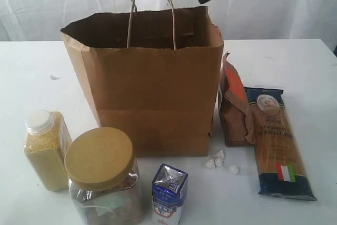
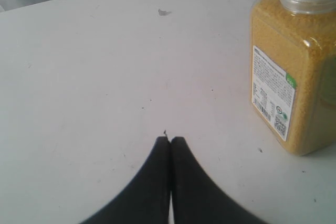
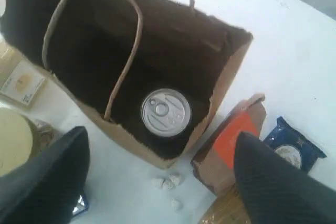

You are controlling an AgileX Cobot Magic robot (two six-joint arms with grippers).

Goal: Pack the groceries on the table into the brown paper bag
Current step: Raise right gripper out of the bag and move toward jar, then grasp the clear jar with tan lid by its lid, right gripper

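One can (image 3: 166, 112) stands in the paper bag (image 1: 152, 88); left tool (image 2: 169, 139) clenched, right tool (image 3: 160, 135) released.

Ring-pull can (image 3: 166, 112) inside paper bag (image 3: 224, 88)

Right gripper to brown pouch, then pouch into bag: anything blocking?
Nothing visible sits between the right gripper and the brown pouch, standing beside the paper bag. Its mouth is open, but a cord handle arches over it and the ring-pull can occupies the floor near that side.
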